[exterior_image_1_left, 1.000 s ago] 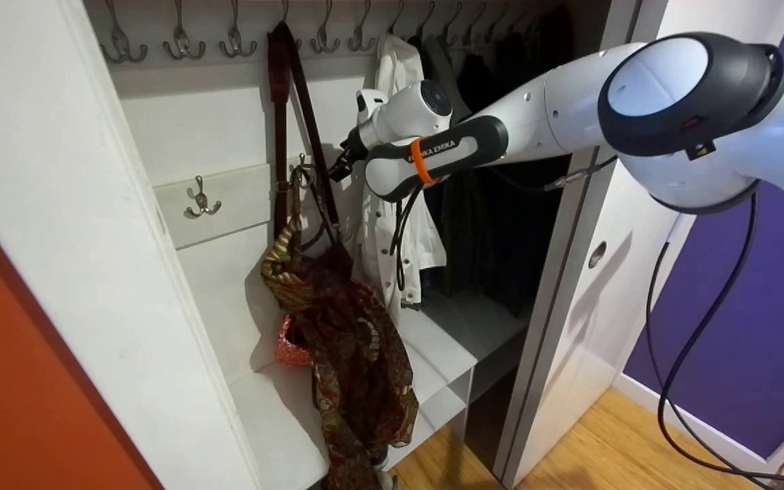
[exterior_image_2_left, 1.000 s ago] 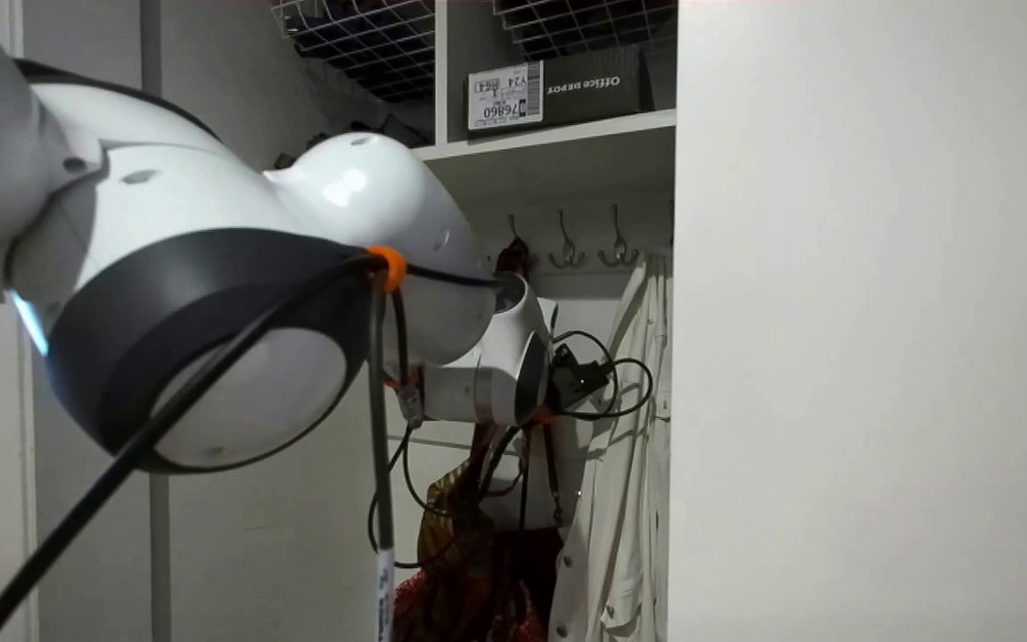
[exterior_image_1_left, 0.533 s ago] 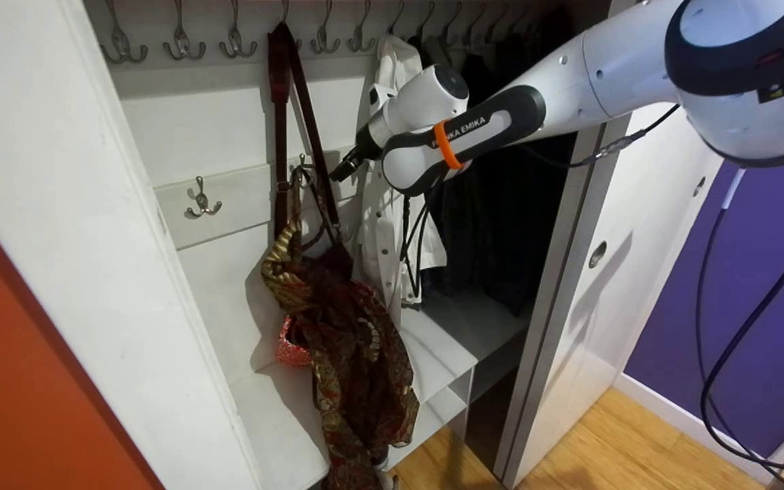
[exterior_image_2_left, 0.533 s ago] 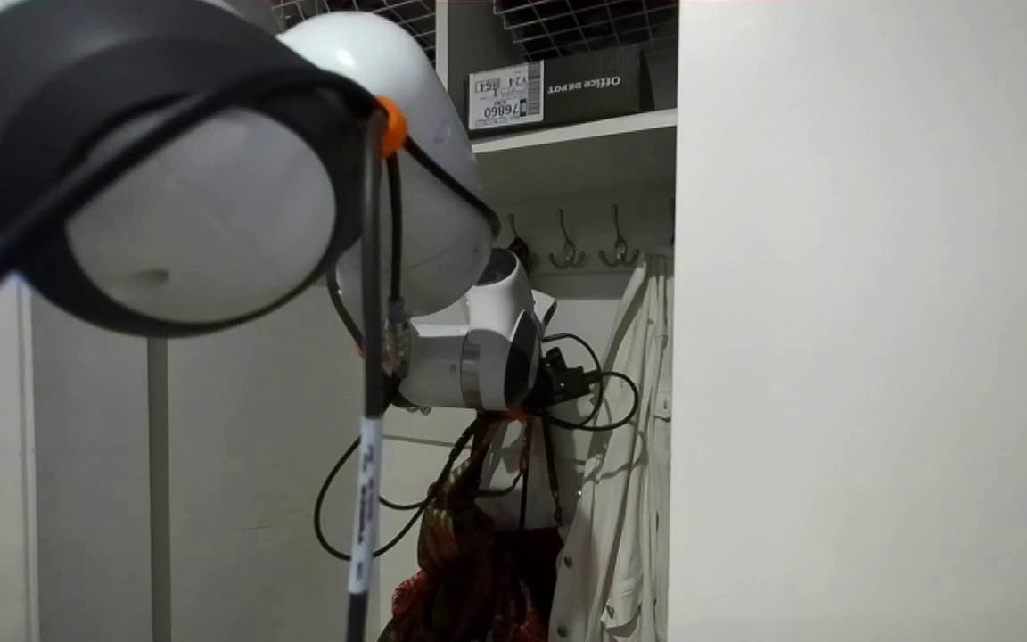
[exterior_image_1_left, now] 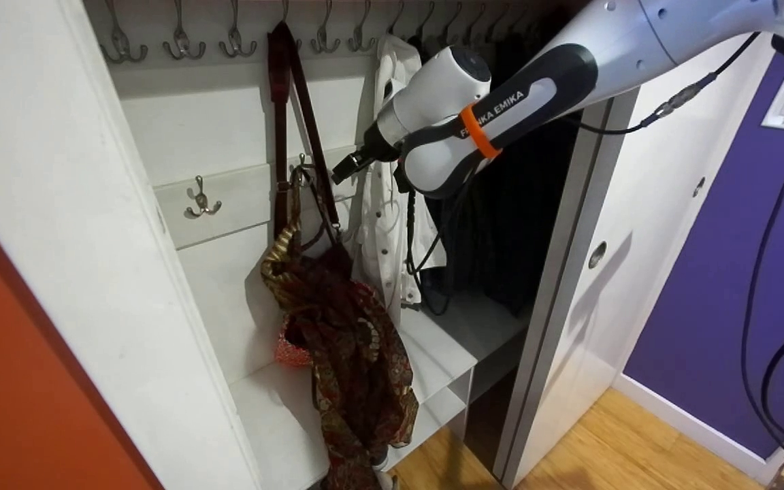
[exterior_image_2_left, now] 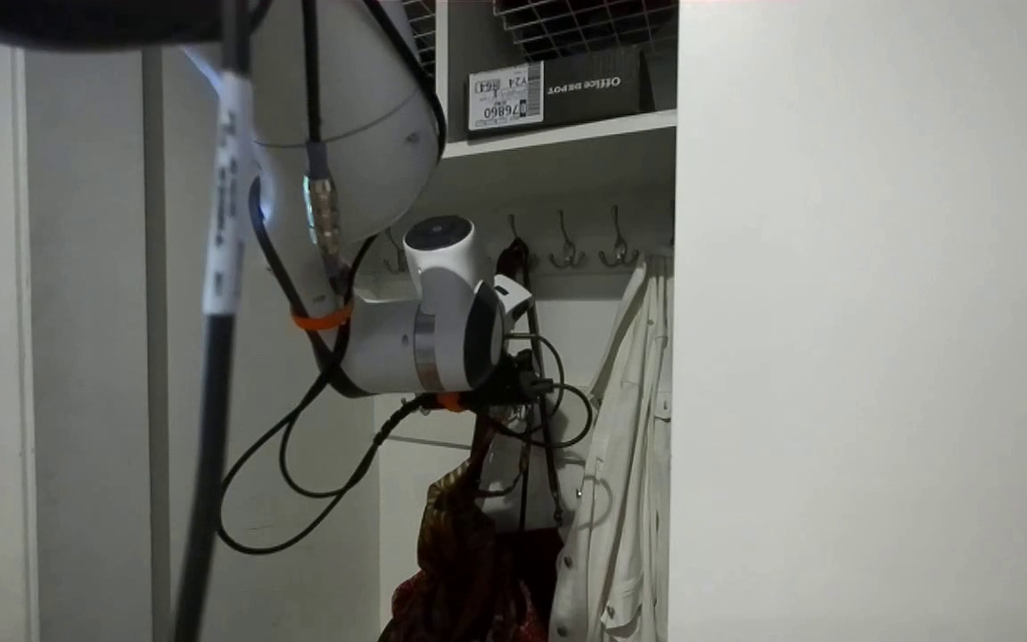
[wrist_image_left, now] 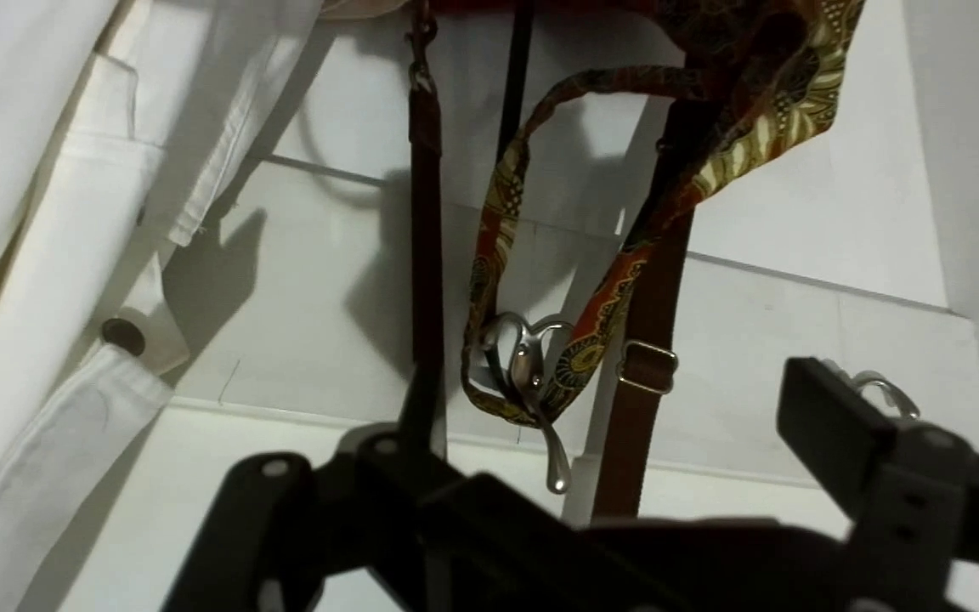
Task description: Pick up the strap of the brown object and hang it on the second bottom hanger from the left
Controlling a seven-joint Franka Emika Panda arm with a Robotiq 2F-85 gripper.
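The brown patterned bag (exterior_image_1_left: pixel 361 347) hangs in the closet by its loop strap (exterior_image_1_left: pixel 295 207). In the wrist view, which looks upside down, the patterned strap (wrist_image_left: pixel 608 297) is looped around a metal hook (wrist_image_left: pixel 528 365), the lower hook (exterior_image_1_left: pixel 302 163) second from the left. My gripper (wrist_image_left: pixel 617 391) is open, with its fingers (wrist_image_left: pixel 829 416) wide apart and nothing held. The hook and strap show beyond the gap between the fingers. In an exterior view the gripper (exterior_image_1_left: pixel 337 174) is just right of the strap and close to a long reddish-brown strap (exterior_image_1_left: pixel 310 122); contact cannot be told.
The long reddish-brown strap hangs from an upper hook and passes both sides of the lower hook. A white jacket (exterior_image_1_left: pixel 385 224) hangs right of the gripper. The leftmost lower hook (exterior_image_1_left: pixel 201 197) and upper hooks (exterior_image_1_left: pixel 232 41) line the wall. Arm cables (exterior_image_2_left: pixel 299 481) dangle below the wrist.
The arm has swung and the wrist has tilted, and the fingertips have moved from near the white jacket to beside the strap. The bag and its strap have not visibly moved.
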